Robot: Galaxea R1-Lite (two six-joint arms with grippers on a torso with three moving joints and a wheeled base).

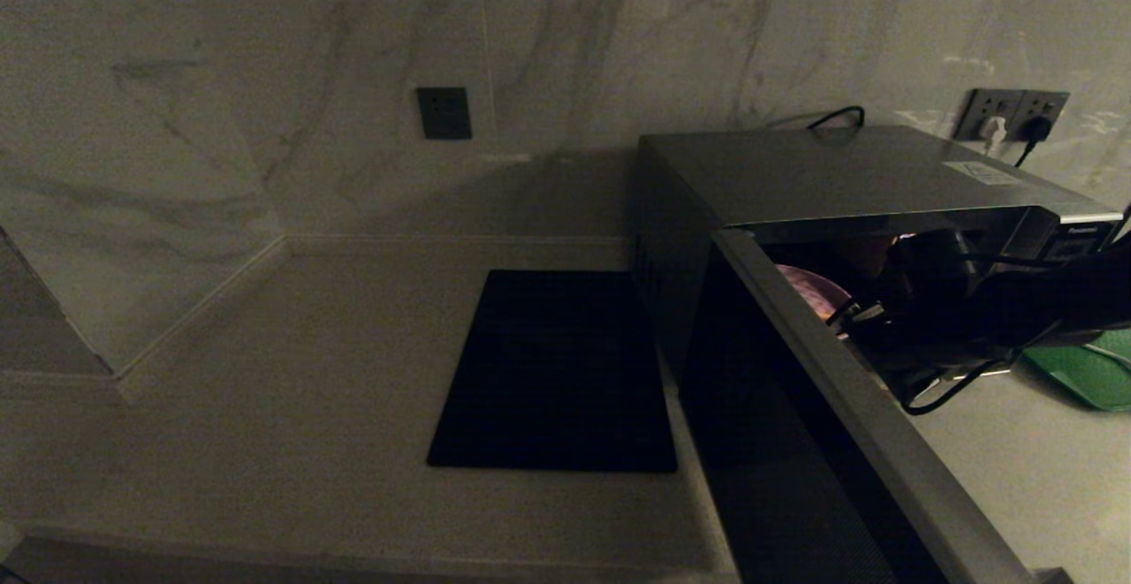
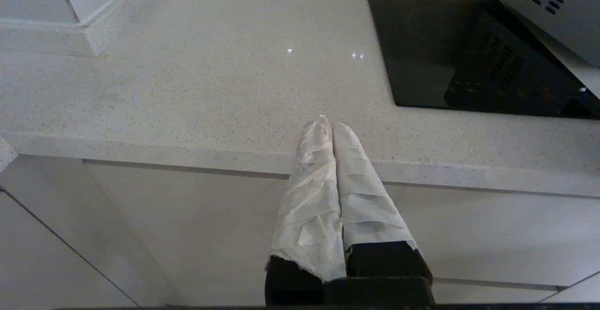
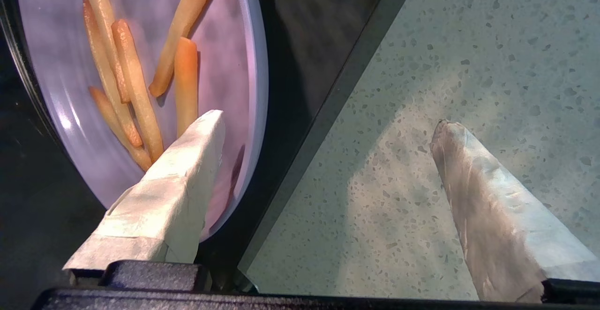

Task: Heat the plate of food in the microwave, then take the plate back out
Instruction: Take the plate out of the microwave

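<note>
The head view is very dim and murky, and the microwave [image 1: 848,186] cavity is nearly black. Both wrist views are bright and sharp. Small glints sit on the bench [image 2: 187,80], and soft tool shadows fall across the speckled stone.

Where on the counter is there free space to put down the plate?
Bare counter lies left of the black mat. Near the microwave it is crowded: its open door, the right gripper by the plate of food, the green tray.

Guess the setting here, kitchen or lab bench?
Most likely a home-style kitchen: a speckled stone countertop against a marble-look wall, a plugged-in microwave with its door open, and a wall socket behind it.
</note>
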